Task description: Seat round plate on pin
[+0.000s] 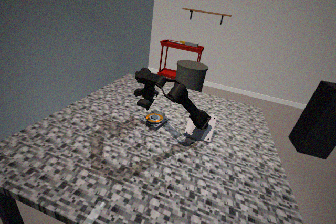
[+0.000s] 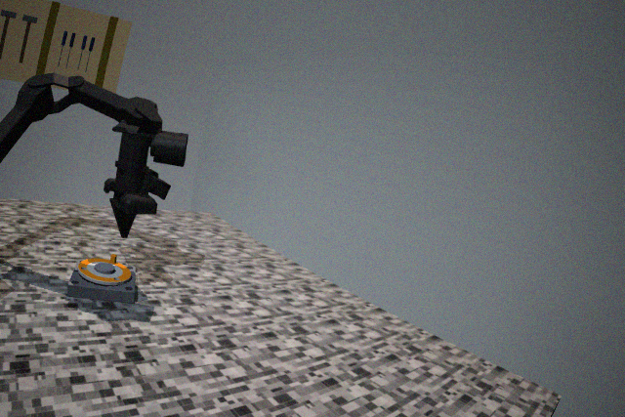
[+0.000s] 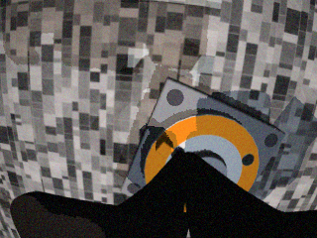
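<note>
The round plate (image 1: pixel 147 118) (image 2: pixel 123 276) (image 3: pixel 223 125), with an orange ring, sits around the grey post (image 1: pixel 155 117) (image 2: pixel 104 268) on the square grey base (image 2: pixel 101 292) (image 3: pixel 159 105). It looks slightly tilted, lower at the right in the exterior view. Its orange tab (image 2: pixel 113 258) stands up at the back edge there. A dark hole (image 3: pixel 248 160) shows in the ring in the wrist view. The pin cannot be made out. My gripper (image 1: pixel 147 108) (image 2: pixel 124 236) (image 3: pixel 183 159) is shut and empty, pointing down a short way above the plate. Its fingers hide the near part of the plate in the wrist view.
The arm's light mounting plate (image 1: pixel 212 126) is on the patterned table (image 1: pixel 217 178) (image 2: pixel 303 352), to the right of the base in the top view. A grey drum (image 1: pixel 191 76) and a red cart (image 1: pixel 168 72) stand behind the table. A black box (image 1: pixel 312 124) is at the right.
</note>
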`<state>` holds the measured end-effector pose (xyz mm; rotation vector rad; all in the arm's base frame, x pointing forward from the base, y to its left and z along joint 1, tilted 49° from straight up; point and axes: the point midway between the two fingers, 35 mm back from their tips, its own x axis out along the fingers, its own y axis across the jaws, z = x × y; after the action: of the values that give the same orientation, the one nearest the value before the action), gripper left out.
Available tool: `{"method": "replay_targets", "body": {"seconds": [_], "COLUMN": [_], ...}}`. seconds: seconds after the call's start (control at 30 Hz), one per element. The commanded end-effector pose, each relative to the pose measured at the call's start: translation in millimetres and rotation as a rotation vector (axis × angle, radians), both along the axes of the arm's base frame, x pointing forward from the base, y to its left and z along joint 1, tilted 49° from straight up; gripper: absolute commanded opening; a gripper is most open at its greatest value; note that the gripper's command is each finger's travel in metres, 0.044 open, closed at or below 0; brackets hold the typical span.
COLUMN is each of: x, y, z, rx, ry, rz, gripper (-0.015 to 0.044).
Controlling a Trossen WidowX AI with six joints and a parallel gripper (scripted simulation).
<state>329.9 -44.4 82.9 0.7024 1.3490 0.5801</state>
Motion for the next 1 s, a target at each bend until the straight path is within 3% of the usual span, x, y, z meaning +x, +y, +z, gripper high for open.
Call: {"method": "replay_targets", "body": {"seconds": [0.0, 0.4, 0.97], "x": [-1.3, 6.1, -3.4], "y": [1.1, 35.5, 46.1], "z": [0.6, -30.9, -23.2], "rx": [0.017, 0.019, 0.020], "ry": [0.021, 0.020, 0.020], "rz": [-0.015, -0.015, -0.015], "gripper": [0.0000, 0.0000, 0.0000]}}
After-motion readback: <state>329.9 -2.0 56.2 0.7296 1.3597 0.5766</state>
